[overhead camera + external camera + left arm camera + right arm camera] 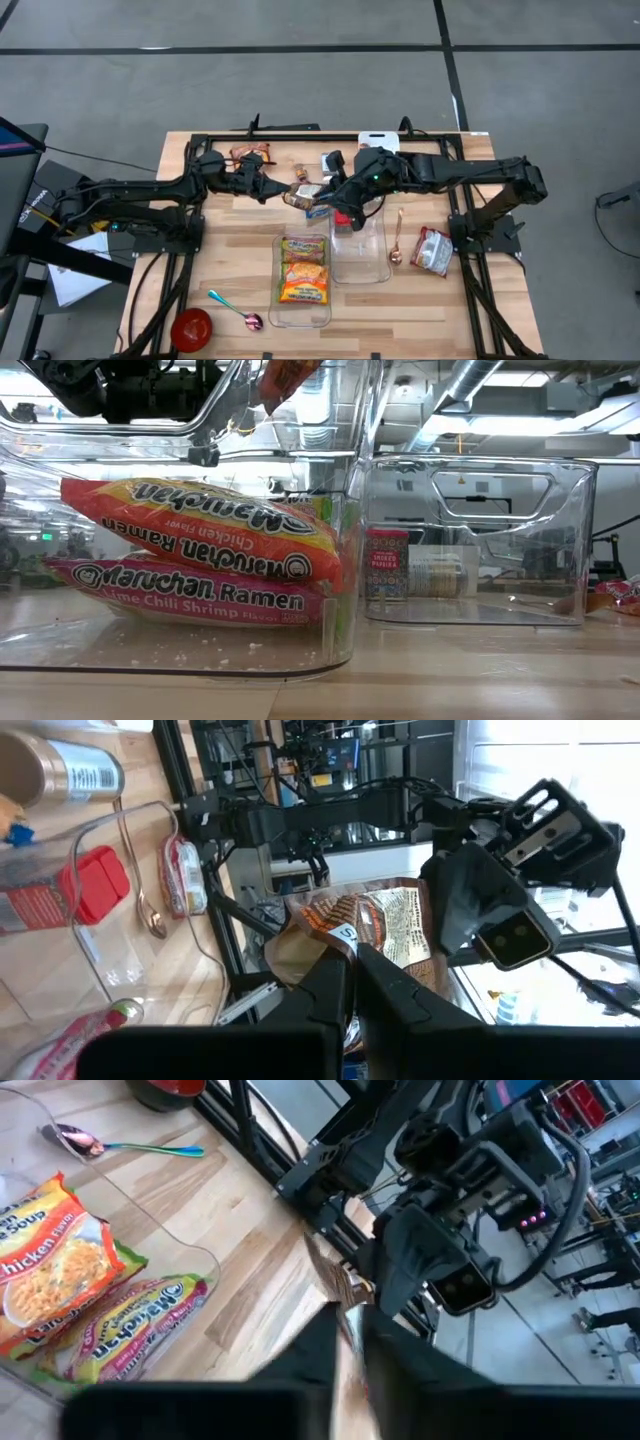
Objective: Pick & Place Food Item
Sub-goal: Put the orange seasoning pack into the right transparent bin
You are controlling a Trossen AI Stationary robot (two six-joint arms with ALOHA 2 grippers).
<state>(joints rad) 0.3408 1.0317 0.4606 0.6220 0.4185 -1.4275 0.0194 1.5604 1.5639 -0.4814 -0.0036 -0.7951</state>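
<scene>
The left gripper (pixel 283 194) is clamped on a brown snack packet (pixel 300 196), held in the air above the table (pixel 230 260) near its far edge. The right gripper (pixel 325 203) pinches the same packet's other end. Ramen packs (pixel 303 270) fill the left clear bin (pixel 277 310).

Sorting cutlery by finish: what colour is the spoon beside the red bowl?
Teal handle, pinkish iridescent bowl on the spoon; clearest in the high view.

Low view: top ramen packet (pixel 200 525) reads "Maruchan Ramen, Chicken Flavor"; packet beneath at 6 o'clock (pixel 190 600) "Maruchan Ramen, Lime Chili Shrimp". Red jar (pixel 387 563) label reads "Paprika"; smaller word above it unreadable.
</scene>
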